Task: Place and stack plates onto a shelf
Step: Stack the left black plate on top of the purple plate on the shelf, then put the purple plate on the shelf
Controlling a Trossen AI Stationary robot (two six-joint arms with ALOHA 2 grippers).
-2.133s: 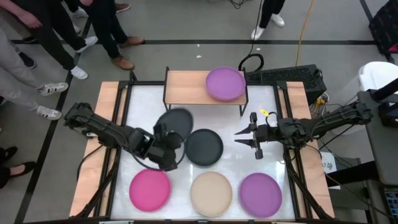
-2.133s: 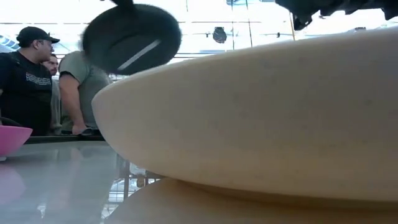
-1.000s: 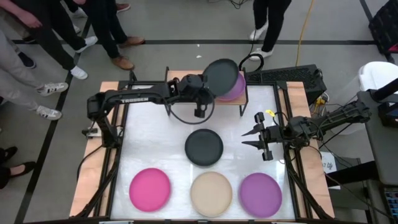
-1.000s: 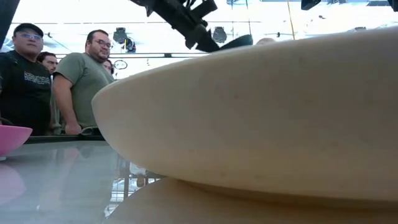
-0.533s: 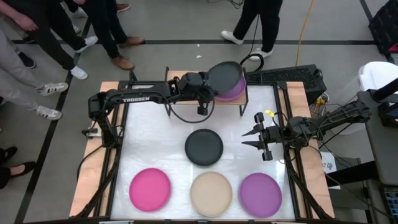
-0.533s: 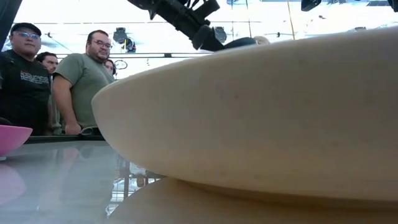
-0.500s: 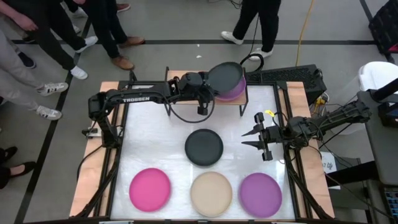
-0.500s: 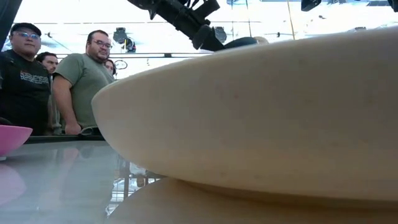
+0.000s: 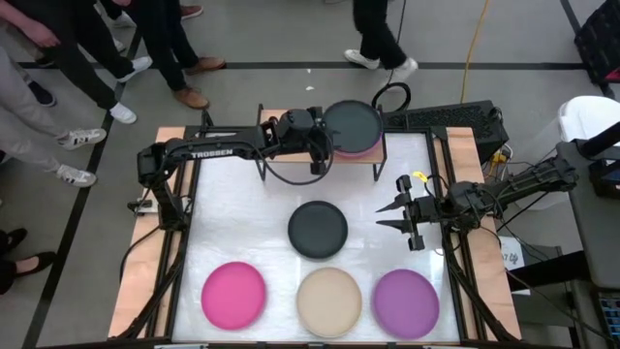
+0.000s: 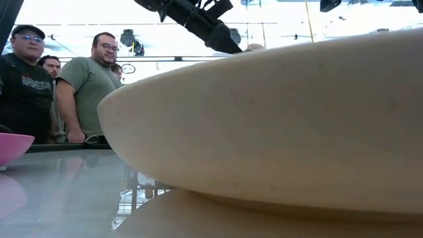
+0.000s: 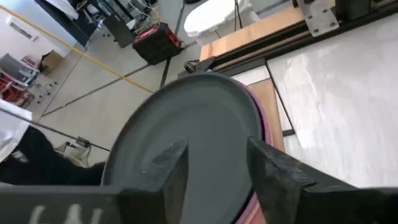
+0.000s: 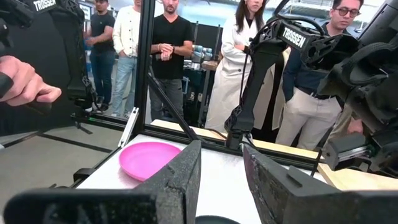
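High view: the left gripper [image 9: 325, 145] had let go of a dark grey plate [image 9: 351, 124], which rested on the purple plates [image 9: 360, 149] stacked at the right end of the shelf [image 9: 291, 136]; a second dark grey plate [image 9: 317, 229], a magenta plate [image 9: 233, 295], a cream plate [image 9: 329, 301] and a purple plate [image 9: 405, 302] lay on the worktop [image 9: 242, 213], and the right gripper [image 9: 397, 215] waited above the right of the worktop, jaws spread and empty. Low view: the cream plate [image 10: 277, 125] filled most of the frame, so neither shelf nor stack could be judged; the left arm [image 10: 192, 20], onlookers and part of the magenta plate showed. Left wrist view: the jaws were opening by the grey plate [image 11: 193, 143], which sat tilted, a purple edge [image 11: 258, 124] peeping out on one side, an offset the high view barely hinted at. Released so, the plate rested slightly off-centre on the stack. Right wrist view: the jaws stood apart, framing a magenta plate [image 12: 149, 158] and bystanders.
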